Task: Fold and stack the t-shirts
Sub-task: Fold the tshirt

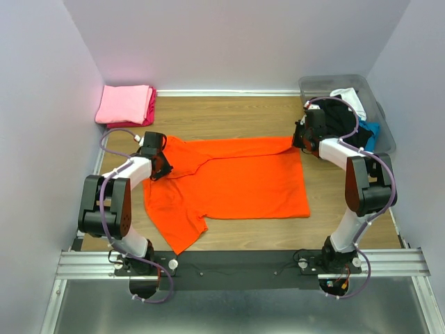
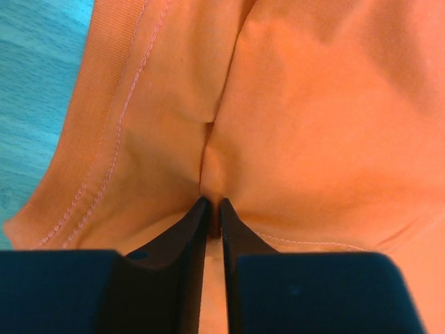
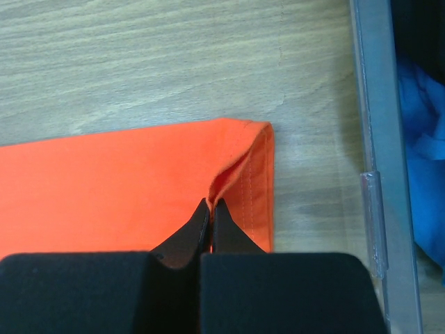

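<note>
While the orange shirt lies outside, the bin holds shirts.

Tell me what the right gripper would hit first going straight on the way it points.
The orange t-shirt: the right gripper has its jaws shut on the corner hem, with the table probably just beneath.

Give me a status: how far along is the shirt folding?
Done: a pink shirt lies folded on a magenta shirt in the far-left corner. In hand: the orange shirt, mostly flat, left pincer shut on its left end, right pincer shut on a hem corner. Left: finishing that fold, plus the black shirt, white shirt and blue shirt in the bin.
</note>
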Controlling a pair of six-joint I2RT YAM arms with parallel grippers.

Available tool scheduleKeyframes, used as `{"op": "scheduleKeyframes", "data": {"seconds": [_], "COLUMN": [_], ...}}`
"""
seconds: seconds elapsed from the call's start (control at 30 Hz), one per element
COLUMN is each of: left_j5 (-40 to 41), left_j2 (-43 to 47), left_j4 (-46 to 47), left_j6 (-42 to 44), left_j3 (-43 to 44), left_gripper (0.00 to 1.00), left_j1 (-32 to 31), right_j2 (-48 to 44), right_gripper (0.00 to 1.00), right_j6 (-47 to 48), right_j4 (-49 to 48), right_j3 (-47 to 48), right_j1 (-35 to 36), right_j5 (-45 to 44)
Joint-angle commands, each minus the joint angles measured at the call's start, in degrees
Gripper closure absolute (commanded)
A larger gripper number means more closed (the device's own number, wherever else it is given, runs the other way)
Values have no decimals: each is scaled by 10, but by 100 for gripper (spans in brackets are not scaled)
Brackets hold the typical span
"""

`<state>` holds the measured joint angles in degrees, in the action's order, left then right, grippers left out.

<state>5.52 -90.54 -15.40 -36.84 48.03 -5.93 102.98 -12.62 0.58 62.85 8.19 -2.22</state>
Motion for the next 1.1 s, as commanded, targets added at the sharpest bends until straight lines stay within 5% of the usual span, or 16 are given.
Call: {"op": "scheduleKeyframes", "data": {"seconds": [0.0, 0.37, 0.53, 1.07], "left_j5": [41, 30, 47, 62], "left_j2": [17, 25, 47, 74], "left_j4": [-29, -31, -62, -82], "left_j6": [0, 0, -10, -31], "left_j3": [22, 20, 32, 29], "left_gripper": [83, 86, 100, 100], "left_j1": [-6, -12, -14, -7], "right_j2": [-13, -20, -28, -4], "right_gripper": [99, 99, 99, 99], "right_j6": [-6, -7, -9, -48], "right_j4": [13, 13, 14, 32], "right_j3": [-3, -4, -5, -40], "right_j1": [3, 3, 3, 3], "right_j5": [2, 4, -6, -33]}}
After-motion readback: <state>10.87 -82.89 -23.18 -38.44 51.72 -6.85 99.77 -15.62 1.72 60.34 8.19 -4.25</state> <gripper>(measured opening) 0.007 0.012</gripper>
